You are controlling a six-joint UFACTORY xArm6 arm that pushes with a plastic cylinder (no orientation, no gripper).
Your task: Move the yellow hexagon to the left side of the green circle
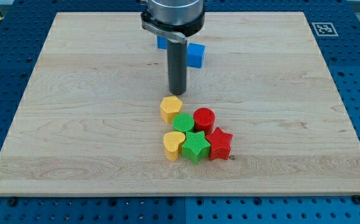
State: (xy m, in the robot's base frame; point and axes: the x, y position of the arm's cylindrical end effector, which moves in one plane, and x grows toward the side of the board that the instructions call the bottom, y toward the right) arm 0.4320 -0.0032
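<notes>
The yellow hexagon [171, 108] lies near the middle of the wooden board [74, 112], touching the upper left of the green circle [183, 122]. My tip [177, 93] stands just above the hexagon in the view, slightly to its right and very close to its top edge. The rod rises from there to the arm at the view's top.
A red circle [204, 117] sits right of the green circle. Below are a yellow heart [174, 145], a green star [196, 145] and a red star [219, 143]. Two blue blocks, one [196, 55] in plain sight and the other [161, 42] partly hidden, lie behind the rod near the top.
</notes>
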